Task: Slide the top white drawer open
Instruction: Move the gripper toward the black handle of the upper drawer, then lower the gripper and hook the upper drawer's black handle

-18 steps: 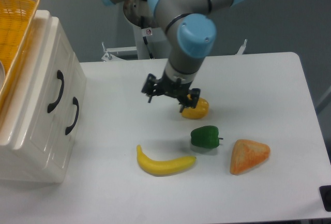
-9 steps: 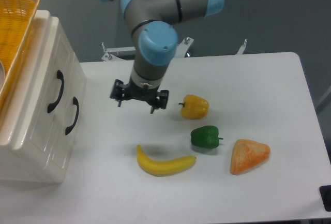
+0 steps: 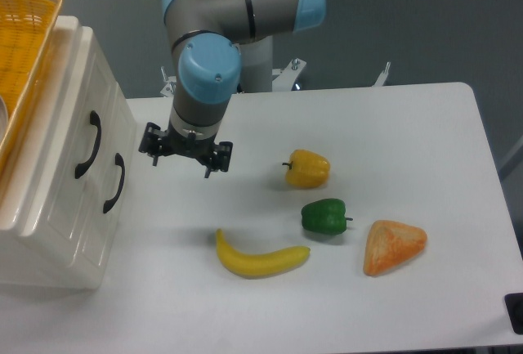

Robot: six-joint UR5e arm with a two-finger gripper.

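Cabinet leaves top white drawer front in full view.

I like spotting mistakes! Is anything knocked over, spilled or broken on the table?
Nothing stands out. The banana, yellow pepper, green pepper and orange wedge lie apart on the table, unspilled. The top white drawer is shut, and the claw hovers beside the cabinet, holding nothing.

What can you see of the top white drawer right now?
The top white drawer is the upper of two in a glossy white cabinet at the table's left edge. Its panelled front carries one black curved handle, set vertically. It looks shut, flush with the lower drawer. Nothing touches it; the gripper hovers to its right, apart from the handle. An orange basket sits on the cabinet.
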